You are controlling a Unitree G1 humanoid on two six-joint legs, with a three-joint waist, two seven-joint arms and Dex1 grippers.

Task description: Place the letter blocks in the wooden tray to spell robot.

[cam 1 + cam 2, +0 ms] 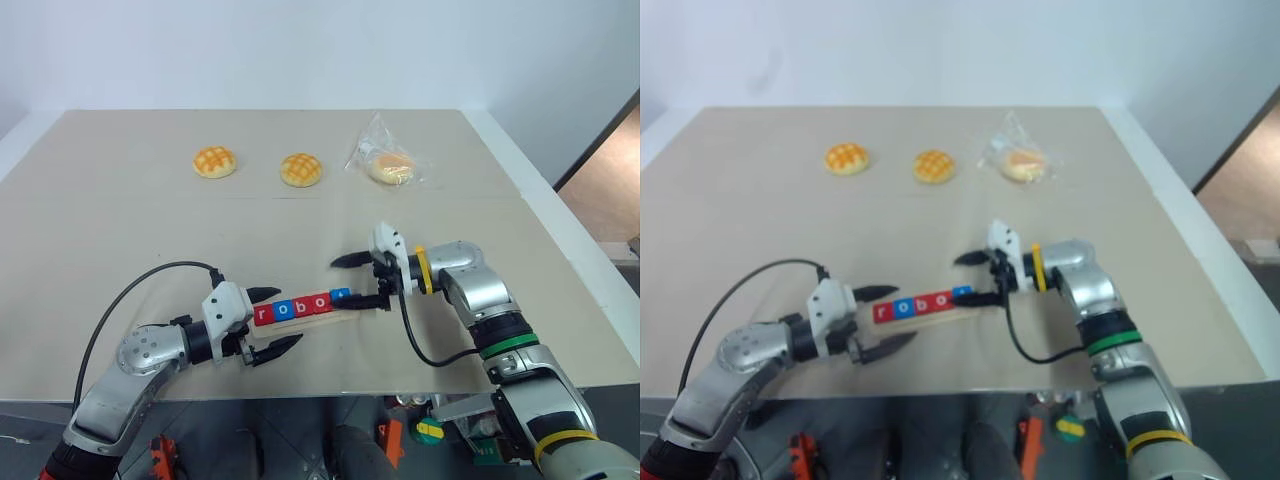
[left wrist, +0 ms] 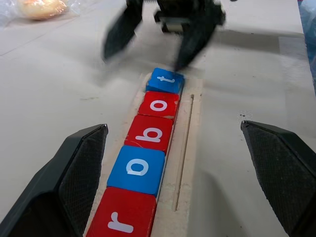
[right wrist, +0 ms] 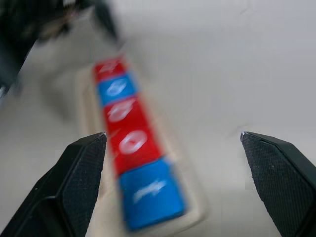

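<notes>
Five letter blocks [image 1: 300, 306] lie in a row in the wooden tray [image 2: 190, 148] at the table's near middle. They read red r [image 2: 123, 217], blue o [image 2: 137, 169], red b [image 2: 150, 133], red o [image 2: 159, 105], blue t [image 2: 165, 80]. My left gripper [image 1: 289, 316] is open and straddles the tray's left end, one finger on each side, holding nothing. At the tray's right end my right gripper [image 1: 334, 281] is open just above the t block, with nothing in it. The right wrist view looks down on the row between that gripper's [image 3: 173, 135] spread fingers.
Two round golden buns [image 1: 214, 162] [image 1: 301, 169] and a bun in a clear bag [image 1: 390, 167] sit far back on the beige table. The table's right edge [image 1: 560, 250] runs beside my right arm. A black cable [image 1: 130, 290] loops over my left arm.
</notes>
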